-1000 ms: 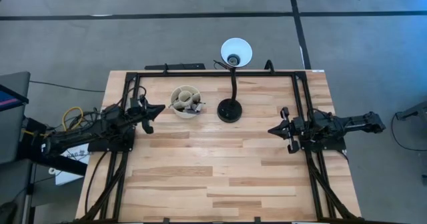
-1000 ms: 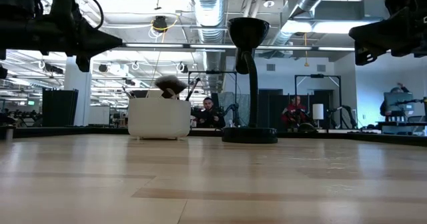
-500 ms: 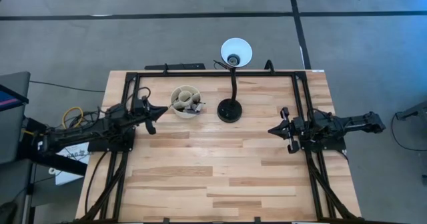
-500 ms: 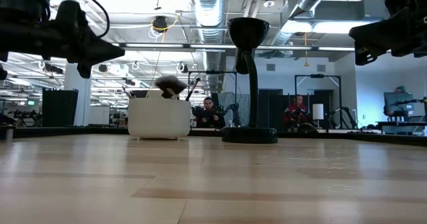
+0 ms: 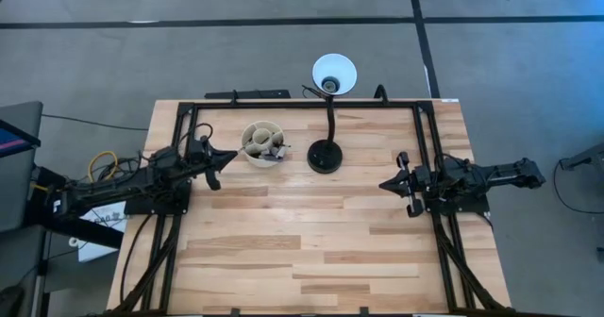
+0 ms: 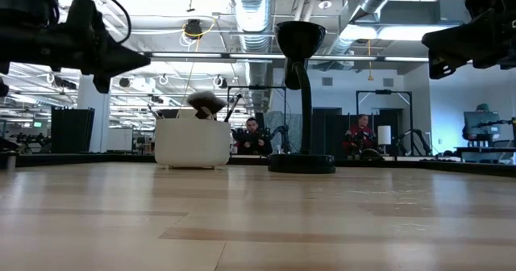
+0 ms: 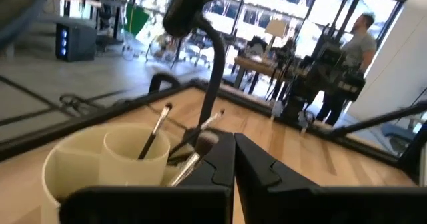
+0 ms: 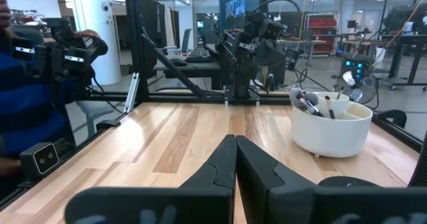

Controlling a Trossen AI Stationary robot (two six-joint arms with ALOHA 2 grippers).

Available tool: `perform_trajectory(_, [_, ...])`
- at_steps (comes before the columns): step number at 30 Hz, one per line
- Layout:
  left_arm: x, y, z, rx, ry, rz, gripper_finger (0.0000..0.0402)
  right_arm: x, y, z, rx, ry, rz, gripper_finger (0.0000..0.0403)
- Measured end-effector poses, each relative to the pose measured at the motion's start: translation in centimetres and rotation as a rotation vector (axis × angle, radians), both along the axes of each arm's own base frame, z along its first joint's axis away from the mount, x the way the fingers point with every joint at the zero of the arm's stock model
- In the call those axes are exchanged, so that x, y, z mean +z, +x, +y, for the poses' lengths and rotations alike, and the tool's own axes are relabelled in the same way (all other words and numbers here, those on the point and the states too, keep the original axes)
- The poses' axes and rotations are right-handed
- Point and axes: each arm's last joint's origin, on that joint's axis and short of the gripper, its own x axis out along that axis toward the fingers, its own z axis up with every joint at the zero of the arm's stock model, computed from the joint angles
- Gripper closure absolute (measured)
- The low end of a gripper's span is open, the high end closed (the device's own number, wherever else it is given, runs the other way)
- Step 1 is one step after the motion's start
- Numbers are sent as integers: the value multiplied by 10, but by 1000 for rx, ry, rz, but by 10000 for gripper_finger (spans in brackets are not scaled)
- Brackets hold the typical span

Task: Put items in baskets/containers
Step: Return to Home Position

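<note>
Fingers (image 7: 220, 167) clenched, empty: left gripper (image 5: 229, 155) near cup (image 5: 244, 140), right gripper (image 5: 385, 183) well apart, both held level.

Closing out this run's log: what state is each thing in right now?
Cup: upright, holding brushes.
Brushes: standing in the cup, leaning on its walls.
Lamp: upright beside the cup, not touching it; lit or not, cannot tell.
Left gripper: shut, empty, raised near the cup.
Right gripper: shut, empty, raised at the table's right side.
</note>
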Motion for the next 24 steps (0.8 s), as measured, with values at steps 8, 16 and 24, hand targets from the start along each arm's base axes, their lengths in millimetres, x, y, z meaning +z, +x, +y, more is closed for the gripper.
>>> perform_trajectory(8, [9,-6,-2,0,28,-98,398,0,0,0,0,0,0,402])
perform_trajectory(16, [10,-8,-2,0,32,-114,398,0,0,0,0,0,0,402])
perform_trajectory(24, [14,-11,-3,0,45,-161,398,0,0,0,0,0,0,402])
